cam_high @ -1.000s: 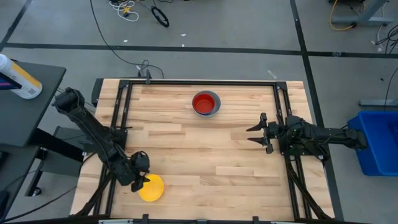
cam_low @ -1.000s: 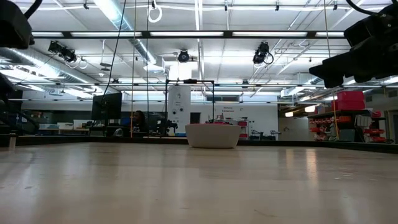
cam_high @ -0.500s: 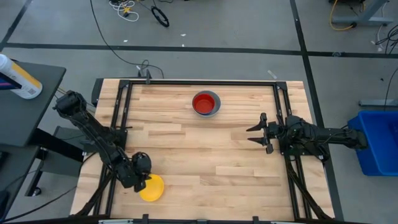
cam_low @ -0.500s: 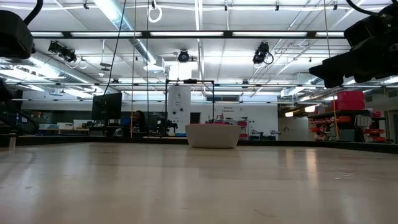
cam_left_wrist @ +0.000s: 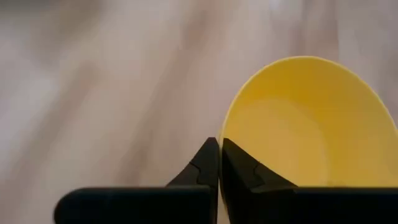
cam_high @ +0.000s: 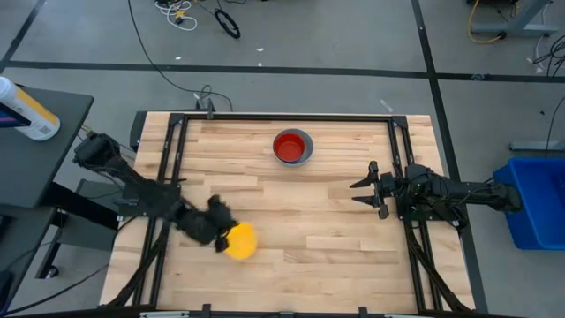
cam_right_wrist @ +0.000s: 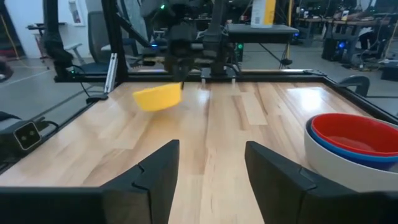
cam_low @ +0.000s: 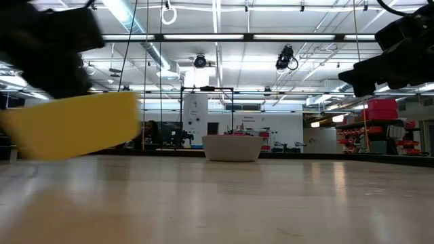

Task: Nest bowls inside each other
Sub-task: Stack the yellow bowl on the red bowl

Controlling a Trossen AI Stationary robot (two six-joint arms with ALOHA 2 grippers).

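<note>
The yellow bowl (cam_high: 241, 240) hangs near the table's front left, with my left gripper (cam_high: 221, 237) shut on it. The same bowl (cam_right_wrist: 157, 97) shows in the right wrist view under the left gripper (cam_right_wrist: 181, 76), and fills the left of the low view (cam_low: 74, 127). A stack of bowls (cam_high: 292, 147) stands at the far middle: a red bowl (cam_right_wrist: 356, 134) inside a blue one, inside a pale grey one (cam_right_wrist: 348, 167). My right gripper (cam_high: 365, 188) waits open at the right side, pointing level toward the left. My left gripper pinches the yellow bowl's rim (cam_left_wrist: 225, 132), one finger inside the bowl and one outside. The fingers (cam_left_wrist: 205, 163) slant down from the table's left side. The bowl (cam_right_wrist: 157, 97) is tilted and lifted clear of the table.
A black metal frame (cam_high: 282, 117) runs round the wooden table top. Bare wood (cam_high: 300, 221) lies between the yellow bowl and the stack. A blue bin (cam_high: 534, 203) stands off the table's right edge.
My left gripper has shut on the yellow bowl's rim, then swung toward the table's right and far side, turning as it went. The bowl has left its place at the near left edge and come up off the table, tilted.
</note>
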